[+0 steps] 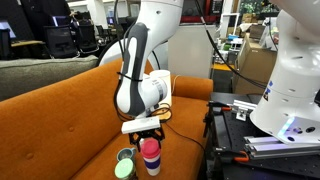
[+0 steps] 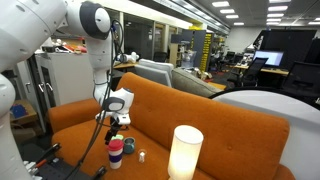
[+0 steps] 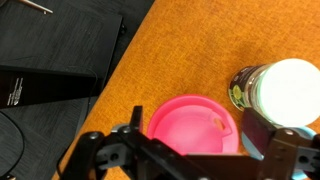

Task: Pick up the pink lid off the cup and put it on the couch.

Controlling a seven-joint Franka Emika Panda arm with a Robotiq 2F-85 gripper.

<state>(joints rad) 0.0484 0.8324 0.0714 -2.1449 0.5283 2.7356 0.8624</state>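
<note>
In the wrist view a black case [image 3: 55, 70] lies past the left edge of the orange surface [image 3: 200, 40]. Right of it the pink lid [image 3: 190, 125] sits on its cup, near the front edge of the surface. A round container [image 3: 290, 90], its top washed out by glare, stands just beside the lid on the right. In an exterior view the tool [image 1: 148, 136] hangs straight over the cup [image 1: 151, 162], jaws parted, one finger at each side of the lid. They straddle it without visibly clamping, and the lid is not lifted. Black equipment [image 1: 240, 125] stands beyond the right edge.
</note>
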